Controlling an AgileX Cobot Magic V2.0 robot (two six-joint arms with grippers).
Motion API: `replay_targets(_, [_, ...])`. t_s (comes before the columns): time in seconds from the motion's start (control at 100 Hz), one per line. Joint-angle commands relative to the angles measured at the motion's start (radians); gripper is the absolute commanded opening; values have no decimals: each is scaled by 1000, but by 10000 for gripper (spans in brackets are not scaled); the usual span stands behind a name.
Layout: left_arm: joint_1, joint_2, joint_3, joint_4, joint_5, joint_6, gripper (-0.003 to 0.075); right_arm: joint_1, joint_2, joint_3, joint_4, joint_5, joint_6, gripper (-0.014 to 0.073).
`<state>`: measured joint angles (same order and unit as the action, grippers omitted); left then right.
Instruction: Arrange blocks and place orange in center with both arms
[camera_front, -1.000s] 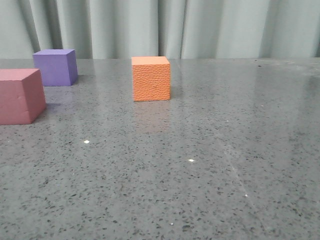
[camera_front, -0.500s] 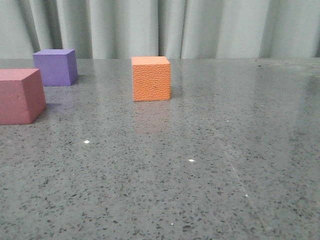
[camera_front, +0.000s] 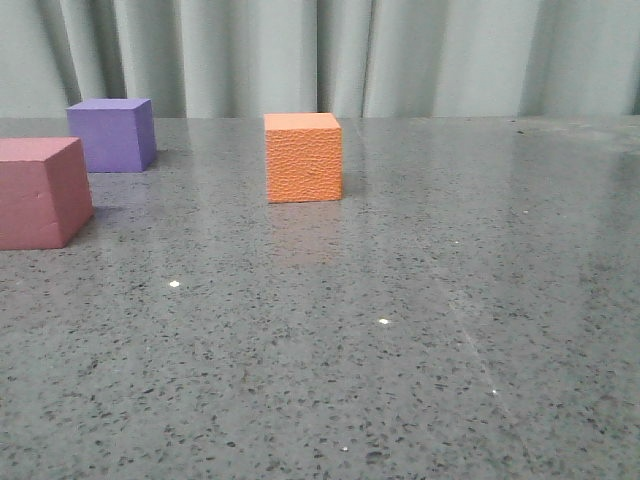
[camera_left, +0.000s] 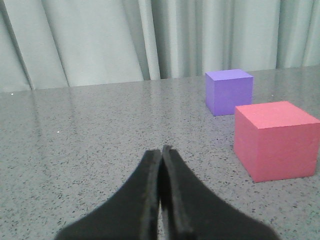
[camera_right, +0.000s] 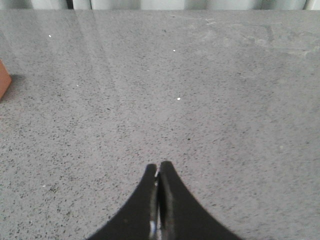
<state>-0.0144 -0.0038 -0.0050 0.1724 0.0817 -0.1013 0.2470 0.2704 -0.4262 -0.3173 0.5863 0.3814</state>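
- Front view alone shows all three cubes on the grey speckled desk: the orange cube mid-desk, the purple cube far left near the curtain, the pink-red cube closer, at the left edge. Neither hand appears there.
- Left wrist view shows the left hand, fingers pressed together and holding nothing, beside the pink-red and purple cubes.
- Right wrist view shows the right hand, likewise pressed together, over bare desk; only an orange corner shows at the frame edge.
- Writing: none legible.
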Motion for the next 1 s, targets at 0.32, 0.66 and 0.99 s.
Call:
replay_targets(0.32, [-1,-32,54,-8,-76,-2,-19,-196,-299,376,317,-466,-281,-67])
replay_targets(0.66, [-1,-32,54,-8,-76,-2,-19,-196,-305,440,327,-533,-281,-67])
replay_targets(0.99, [-1,-32,54,-8,-76,-2,-19,-196,-305,440,327,-533,-281,-67])
